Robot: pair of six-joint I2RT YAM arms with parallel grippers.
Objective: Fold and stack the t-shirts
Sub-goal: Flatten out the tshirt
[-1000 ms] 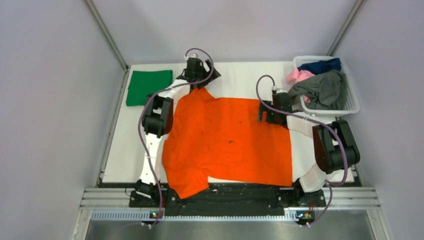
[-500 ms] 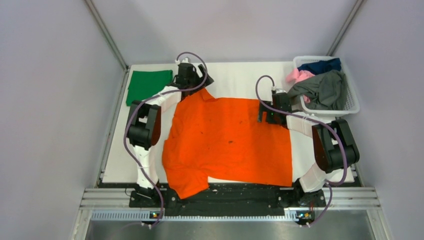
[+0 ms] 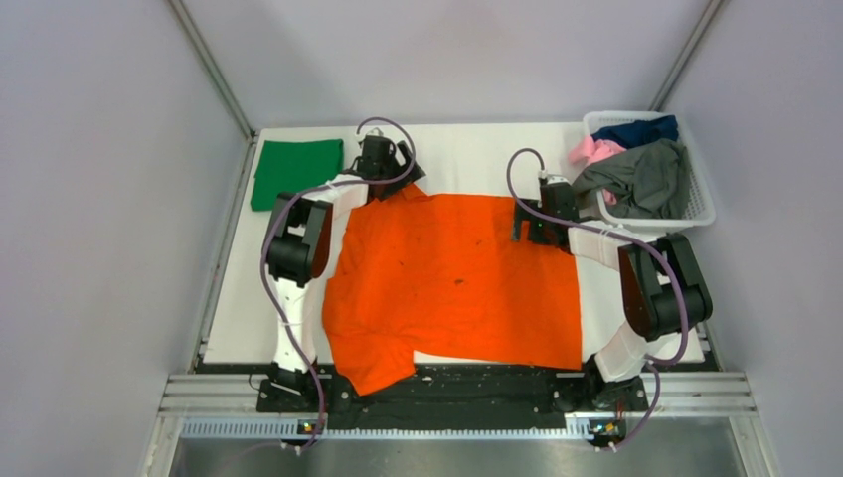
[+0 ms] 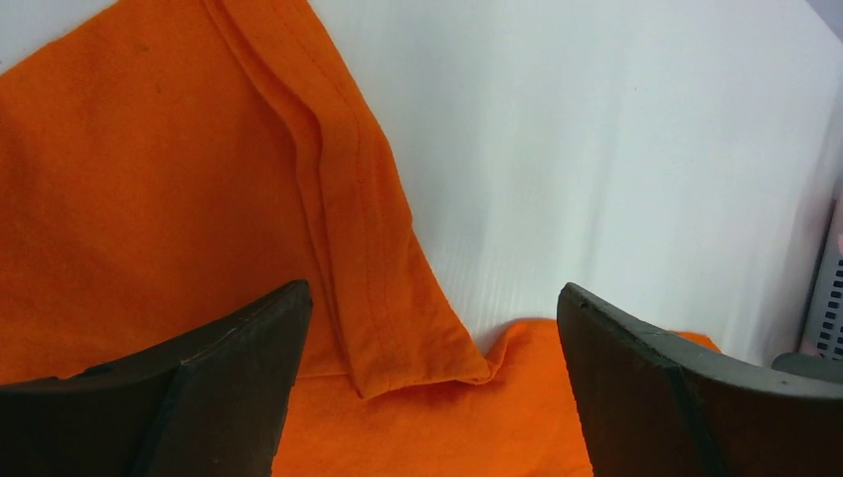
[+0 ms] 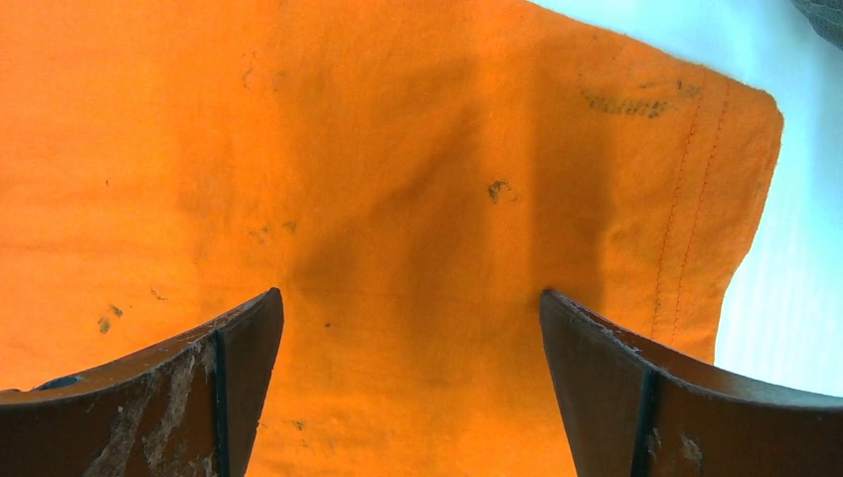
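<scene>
Left gripper (image 4: 432,293), released, hangs at the far sleeve of the orange t-shirt (image 3: 457,283); right gripper (image 5: 410,298), also spread empty, over its far hem corner, perhaps touching.

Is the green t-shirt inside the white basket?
No, the folded green t-shirt lies on the table at the far left, apart from the white basket at the far right.

White worktop (image 3: 467,159) is enclosed by pale grey walls (image 3: 99,199) on three sides. A white lattice basket (image 3: 702,207) is set at the worktop's far right corner, near the right wall. Aluminium posts are seen slanting up from the far corners: left post (image 3: 211,68), right post (image 3: 686,55). A silver slotted rail (image 3: 199,394) is laid across the near edge, with a black plate (image 3: 477,383) mounted along it. In the left wrist view a strip of the basket wall (image 4: 827,298) is caught at the right edge.
</scene>
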